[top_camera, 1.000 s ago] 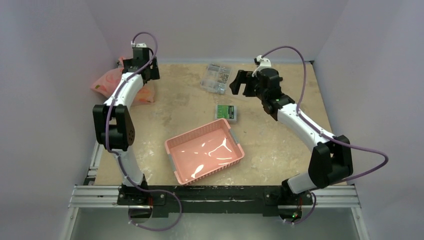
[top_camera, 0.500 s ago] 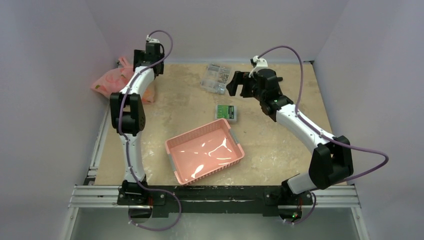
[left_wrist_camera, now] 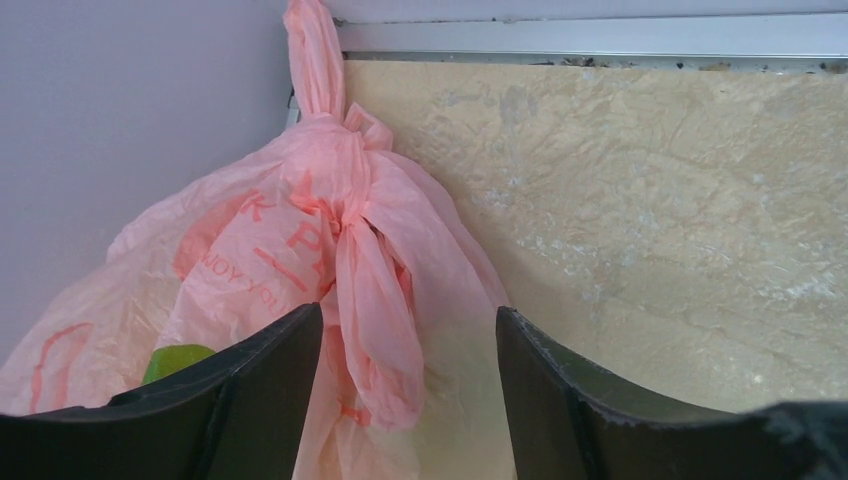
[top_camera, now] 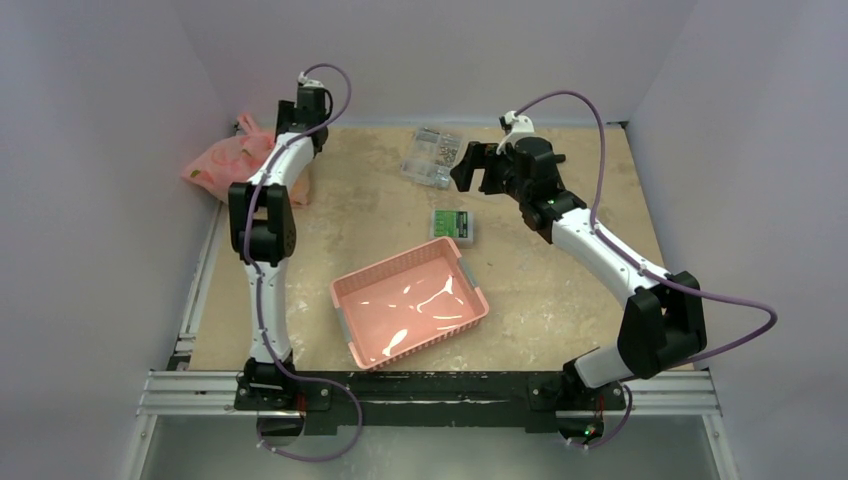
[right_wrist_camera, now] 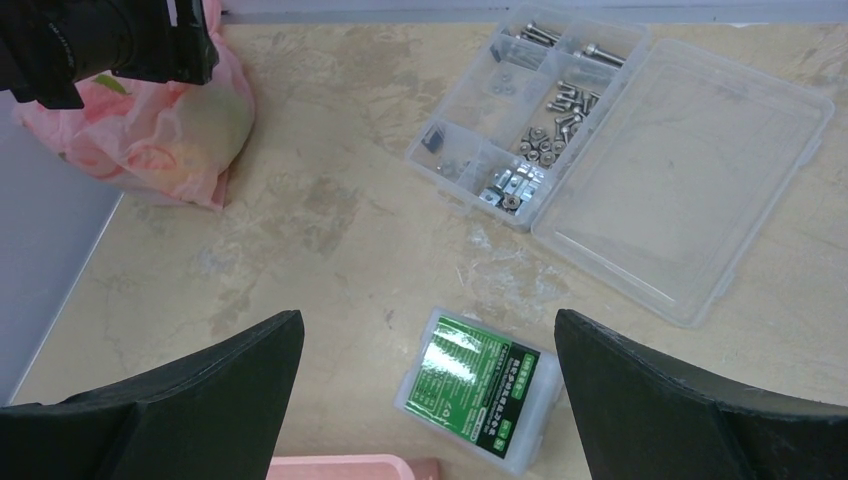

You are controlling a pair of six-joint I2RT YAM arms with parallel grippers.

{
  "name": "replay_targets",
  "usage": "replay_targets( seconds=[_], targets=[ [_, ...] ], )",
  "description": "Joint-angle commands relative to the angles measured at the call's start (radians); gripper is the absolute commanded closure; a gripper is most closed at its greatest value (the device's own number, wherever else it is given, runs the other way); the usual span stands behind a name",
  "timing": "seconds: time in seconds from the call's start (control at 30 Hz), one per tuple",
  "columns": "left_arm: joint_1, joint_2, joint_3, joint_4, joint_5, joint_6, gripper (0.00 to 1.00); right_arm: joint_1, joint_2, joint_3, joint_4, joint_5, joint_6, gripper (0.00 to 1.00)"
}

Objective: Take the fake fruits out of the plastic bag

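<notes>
Left gripper (left_wrist_camera: 405,318) is spread, with one finger on each side of the knotted loop of the bag (left_wrist_camera: 270,250), not pinching it. The bag lies in the far left corner against the wall, and its twisted handle points to the far wall. A green fruit (left_wrist_camera: 176,361) shows inside. Right gripper (right_wrist_camera: 428,325) is spread too, above the table (right_wrist_camera: 300,250).

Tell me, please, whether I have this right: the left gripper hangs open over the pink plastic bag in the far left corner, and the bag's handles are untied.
Not quite: the handles are tied. The left wrist view shows a knot where they meet on the plastic bag. The rest holds: the left gripper hangs open over the bag in the far left corner.
</notes>
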Motion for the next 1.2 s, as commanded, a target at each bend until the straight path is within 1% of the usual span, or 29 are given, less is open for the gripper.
replay_targets(
  seconds=[0.0, 0.07, 0.13, 0.2, 0.23, 0.27, 0.33, 0.43, 0.5, 0.53, 0.6, 0.67, 0.73, 0.83, 0.9, 1.03, 1.17],
  targets=[
    [0.002, 0.026, 0.057, -0.001, -0.062, -0.010, 0.42, 0.003, -0.011, 0.024, 0.031, -0.026, -0.002, 0.01],
    [0.002, 0.047, 0.079, -0.015, -0.057, -0.007, 0.51, 0.004, -0.013, 0.025, 0.031, -0.022, -0.006, 0.01],
    [0.002, 0.066, 0.104, -0.038, -0.076, -0.023, 0.51, 0.004, -0.014, 0.024, 0.032, -0.022, -0.008, 0.01],
    [0.002, 0.077, 0.116, -0.048, -0.099, -0.038, 0.49, 0.005, -0.013, 0.022, 0.035, -0.021, -0.008, 0.01],
    [0.002, 0.081, 0.122, -0.049, -0.103, -0.034, 0.51, 0.005, -0.011, 0.024, 0.035, -0.021, -0.008, 0.01],
    [0.002, 0.082, 0.122, -0.042, -0.101, -0.027, 0.54, 0.003, -0.010, 0.023, 0.034, -0.022, -0.008, 0.01],
    [0.004, 0.079, 0.115, -0.028, -0.105, -0.023, 0.64, 0.003, -0.007, 0.026, 0.031, -0.024, -0.006, 0.01],
    [0.004, 0.069, 0.099, -0.020, -0.082, -0.020, 0.75, 0.004, -0.005, 0.030, 0.030, -0.024, -0.006, 0.01],
    [0.004, 0.059, 0.085, -0.006, -0.070, -0.013, 0.95, 0.004, -0.004, 0.032, 0.025, -0.023, -0.007, 0.01],
    [0.004, 0.051, 0.083, -0.004, -0.056, -0.014, 1.00, 0.005, -0.003, 0.032, 0.024, -0.021, -0.007, 0.01],
    [0.002, 0.027, 0.081, -0.004, -0.016, -0.025, 1.00, 0.004, -0.004, 0.033, 0.022, -0.015, -0.008, 0.01],
    [-0.002, -0.005, 0.082, -0.006, 0.052, -0.037, 1.00, 0.004, -0.003, 0.035, 0.020, -0.012, -0.008, 0.01],
    [-0.005, -0.029, 0.108, -0.039, 0.160, -0.087, 1.00, 0.004, 0.000, 0.040, 0.012, -0.008, -0.010, 0.01],
    [-0.004, -0.061, 0.185, -0.123, 0.378, -0.218, 1.00, 0.005, 0.000, 0.049, -0.003, 0.009, -0.023, 0.01],
    [-0.005, -0.094, 0.198, -0.125, 0.483, -0.291, 1.00, 0.005, 0.000, 0.051, -0.010, 0.021, -0.028, 0.01],
    [-0.006, -0.151, 0.208, -0.109, 0.564, -0.367, 1.00, 0.004, -0.005, 0.048, -0.010, 0.035, -0.033, 0.01],
    [-0.006, -0.202, 0.246, -0.168, 0.621, -0.404, 1.00, 0.006, -0.011, 0.041, -0.003, 0.039, -0.034, 0.01]
  ],
)
